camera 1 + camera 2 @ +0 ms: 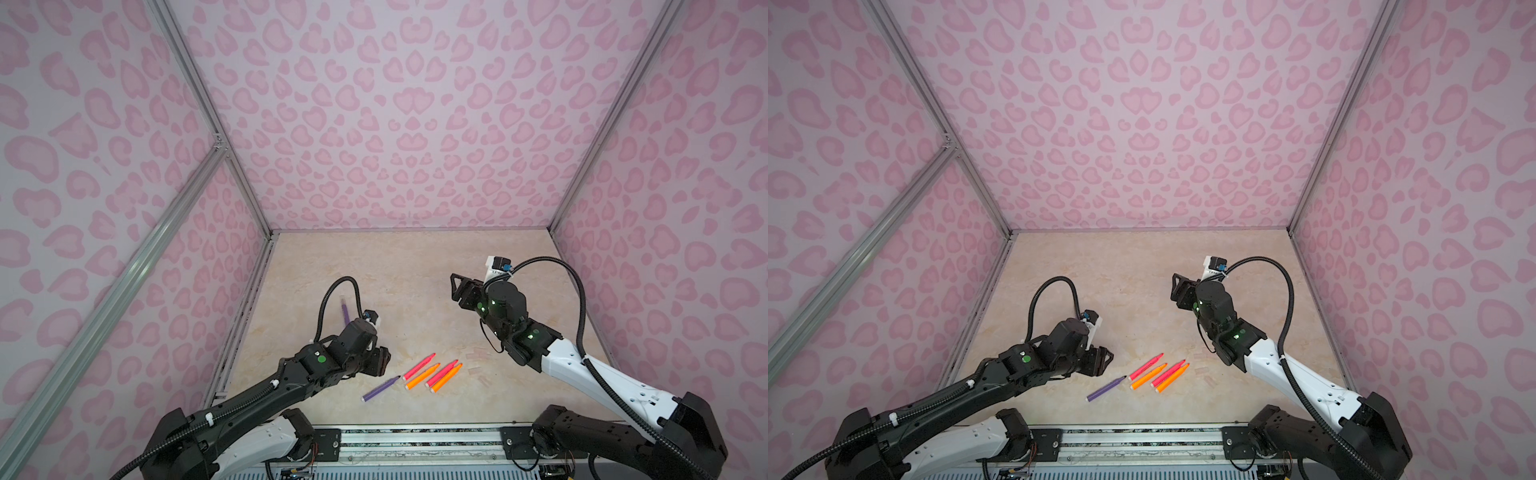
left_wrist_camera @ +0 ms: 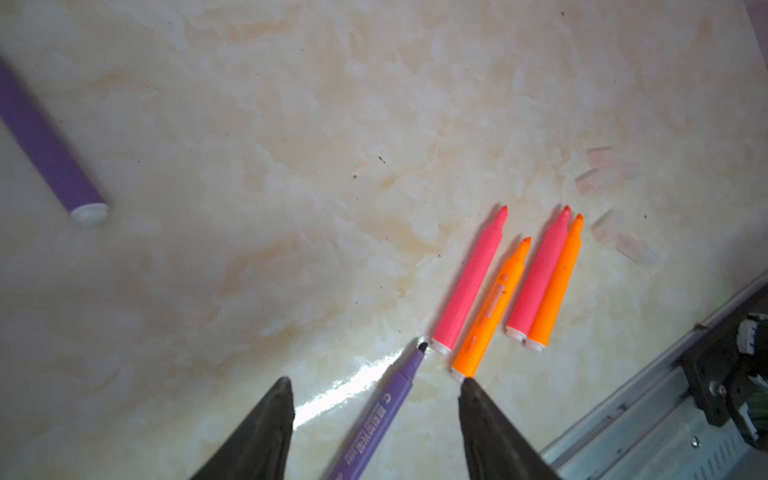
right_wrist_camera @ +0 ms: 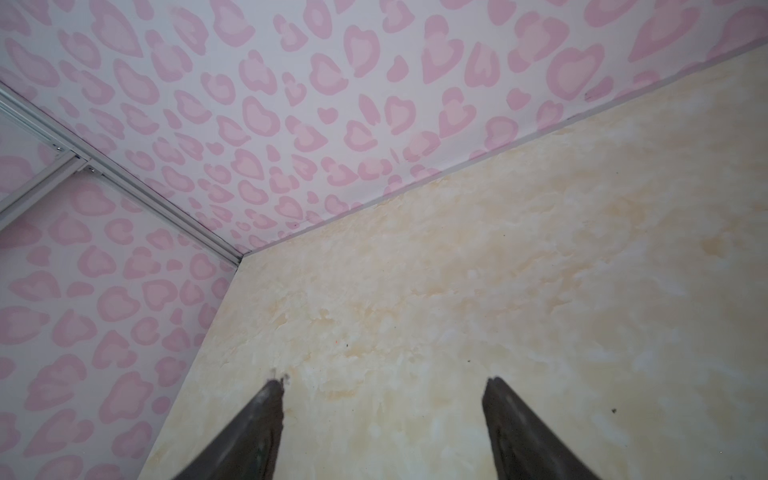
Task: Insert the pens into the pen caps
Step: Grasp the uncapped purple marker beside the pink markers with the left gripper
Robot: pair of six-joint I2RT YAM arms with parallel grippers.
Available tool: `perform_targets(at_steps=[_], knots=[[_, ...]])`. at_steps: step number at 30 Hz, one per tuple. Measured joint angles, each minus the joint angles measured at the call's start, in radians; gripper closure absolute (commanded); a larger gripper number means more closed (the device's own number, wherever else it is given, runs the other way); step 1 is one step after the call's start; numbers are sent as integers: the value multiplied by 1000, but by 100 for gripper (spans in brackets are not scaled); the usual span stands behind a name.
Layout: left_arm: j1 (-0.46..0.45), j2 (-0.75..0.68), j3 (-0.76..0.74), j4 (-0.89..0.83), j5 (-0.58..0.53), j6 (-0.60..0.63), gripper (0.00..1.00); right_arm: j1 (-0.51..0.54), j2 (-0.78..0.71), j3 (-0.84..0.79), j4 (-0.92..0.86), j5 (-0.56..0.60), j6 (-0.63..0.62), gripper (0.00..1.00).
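Pens: five lie low in the middle of both top views, the near purple pen (image 1: 380, 389) lowest and leftmost, then pink pen (image 1: 419, 366), orange pen (image 1: 422, 376), second pink pen (image 1: 441, 372) and second orange pen (image 1: 446, 378) side by side, tips aimed up-right.
Sixth pen: a blurry far purple pen (image 1: 345, 309) sits apart, up-left of the group; can't tell if it's capped.
Caps: faint clear pen caps (image 2: 609, 174) show at the right of the left wrist view, just past the pen tips, easy to lose on the beige table (image 1: 399, 266).
Left gripper (image 2: 376, 388): jaws apart, nothing held, straddling the near purple pen's tip end.
Right gripper (image 3: 382, 386): jaws apart, empty, hanging over bare table right of the middle.
Step, my guess: grabbing that near purple pen.
Tip: I'd clamp mid-barrel, not the taper, so it doesn't squirt out.
Watch out: the pink pen's back end almost touches the purple tip, so come down straight.
Right side: should head for a cap.
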Motion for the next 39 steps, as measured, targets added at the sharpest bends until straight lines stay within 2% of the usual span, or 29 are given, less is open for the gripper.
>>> perform_targets(at_steps=[9,14,17,22,28,39], knots=[[-124,63,-29,-66,18,-49,32,-16,-51,-21,-5,-1,0,23],[-230,199,-11,-92,-37,-72,33,-20,-52,-23,-6,-1,0,23],[-258,280,5,-103,-78,-86,35,-22,-52,-23,-6,-1,0,23],[-283,371,25,-117,-130,-105,44,-25,-49,-23,-6,-2,0,23],[-288,401,44,-101,-146,-110,69,-27,-51,-23,-6,-8,0,23],[-288,415,53,-89,-178,-122,81,-28,-44,-25,-5,-8,0,23]])
